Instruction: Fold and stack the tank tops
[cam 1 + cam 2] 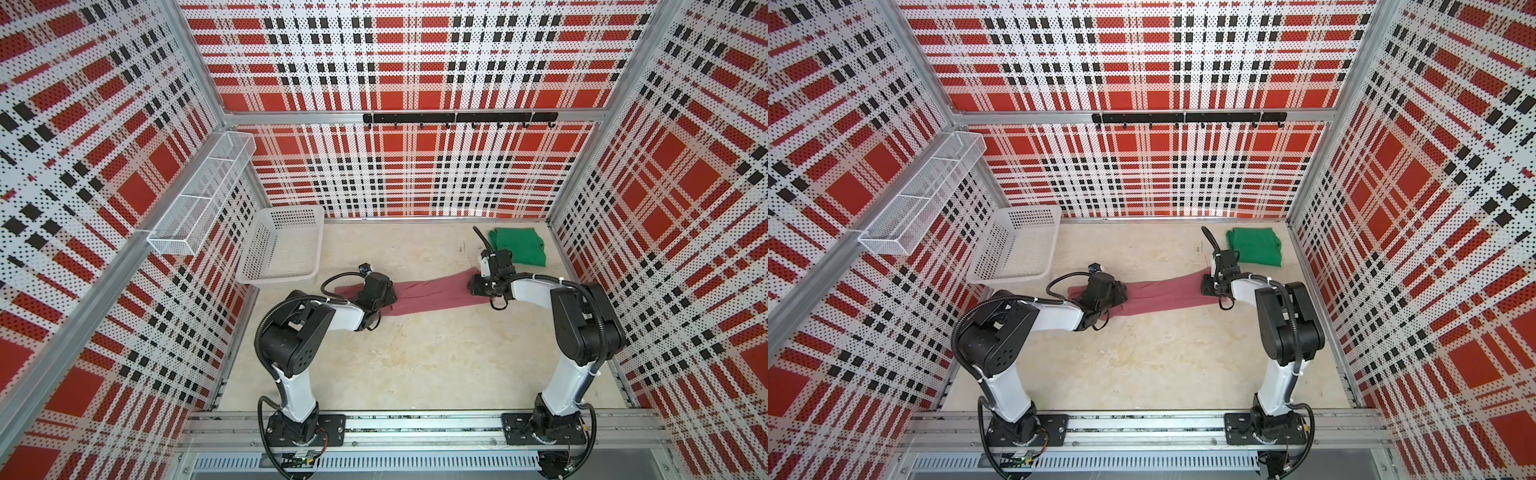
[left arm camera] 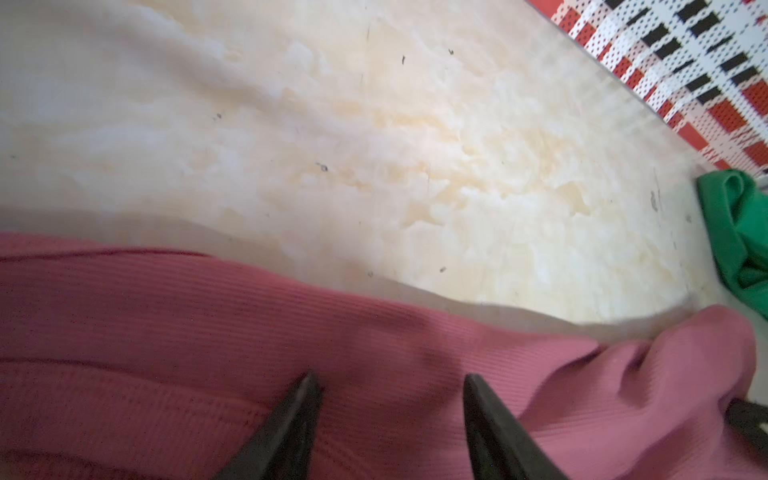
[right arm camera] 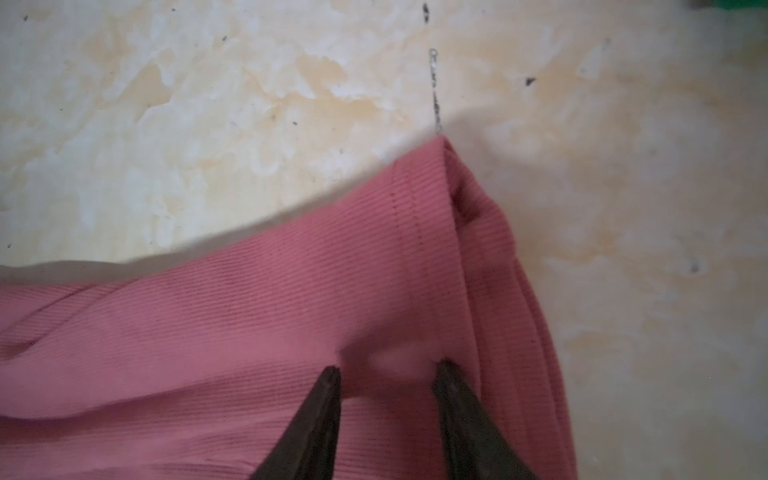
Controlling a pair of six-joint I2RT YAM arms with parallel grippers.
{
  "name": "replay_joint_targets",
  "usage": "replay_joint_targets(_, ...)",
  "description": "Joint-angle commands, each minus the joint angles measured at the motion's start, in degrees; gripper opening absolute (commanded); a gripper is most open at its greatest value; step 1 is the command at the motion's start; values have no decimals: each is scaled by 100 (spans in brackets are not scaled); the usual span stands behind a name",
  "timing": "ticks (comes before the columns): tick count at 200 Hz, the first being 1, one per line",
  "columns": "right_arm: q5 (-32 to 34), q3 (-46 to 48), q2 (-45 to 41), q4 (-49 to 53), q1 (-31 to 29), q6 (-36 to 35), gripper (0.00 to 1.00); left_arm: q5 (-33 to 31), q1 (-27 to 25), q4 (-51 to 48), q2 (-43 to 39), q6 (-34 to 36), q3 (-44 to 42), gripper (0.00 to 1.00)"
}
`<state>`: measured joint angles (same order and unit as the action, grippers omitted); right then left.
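Observation:
The dusty pink tank top [image 1: 432,293] [image 1: 1167,293] lies stretched in a long band across the middle of the table. My left gripper [image 1: 388,293] [image 2: 388,376] is low over it, left of its middle, jaws open, both tips resting on the ribbed cloth [image 2: 208,332]. My right gripper [image 1: 473,286] [image 3: 388,365] is over its right end near the hem, jaws apart, tips on the cloth [image 3: 291,311] with a small pucker between them. The green tank top [image 1: 517,245] [image 1: 1254,245] [image 2: 744,232] lies folded at the back right, just behind my right wrist.
A white perforated basket [image 1: 274,280] [image 1: 1009,276] stands at the back left, close to my left arm. A wire shelf [image 1: 199,199] hangs on the left wall and a black hook rail [image 1: 457,117] on the back wall. Bare tabletop lies in front of the pink cloth.

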<state>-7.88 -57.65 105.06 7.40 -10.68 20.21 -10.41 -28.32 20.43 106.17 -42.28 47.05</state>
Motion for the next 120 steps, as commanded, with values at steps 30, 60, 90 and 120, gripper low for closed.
replay_joint_targets(30, -173, 939, -588, 797, -99, 610, 37, 903, 309, -748, 1212, 684, 1409, 65)
replay_joint_targets(60, -172, 1341, -989, 1471, -579, 674, 36, 1319, 402, -1212, 1745, 1119, 2278, 66)
replay_joint_targets(90, -154, 1790, -1251, 2037, -1534, 1014, 34, 1787, 510, -1865, 2268, 1668, 3092, 66)
replay_joint_targets(120, -485, 2359, -1421, 1788, -3133, 2183, 34, 2186, 503, -2516, 2715, 2356, 3850, 67)
